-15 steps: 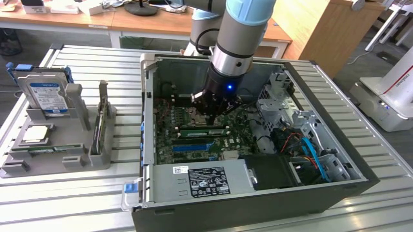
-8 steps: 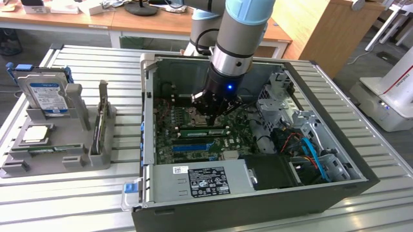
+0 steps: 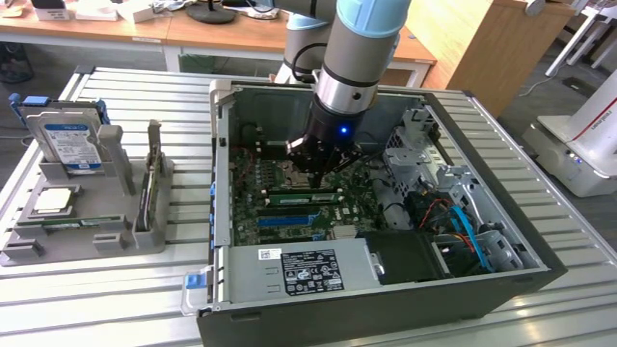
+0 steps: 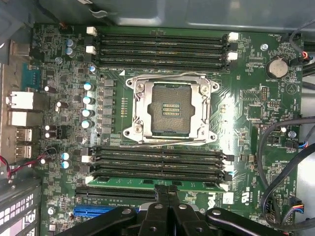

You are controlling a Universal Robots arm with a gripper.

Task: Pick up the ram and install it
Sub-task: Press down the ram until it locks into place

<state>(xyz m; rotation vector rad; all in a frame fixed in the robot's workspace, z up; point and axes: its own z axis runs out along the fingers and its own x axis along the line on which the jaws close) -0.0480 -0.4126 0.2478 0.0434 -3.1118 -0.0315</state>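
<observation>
My gripper is clenched, fingers together, pressing on the ram seated in a motherboard slot. At twelve o'clock from it lies the empty processor socket, inside the open computer case.

End effector shut above ram

A slatted metal table bears a computer case and a grey holder.

The grey-and-pale-blue jointed robot arm is held nearly vertical, wrist pointing down, a blue light lit on it. The black two-fingered gripper is seen with its fingers pressed together, closed.
</observation>
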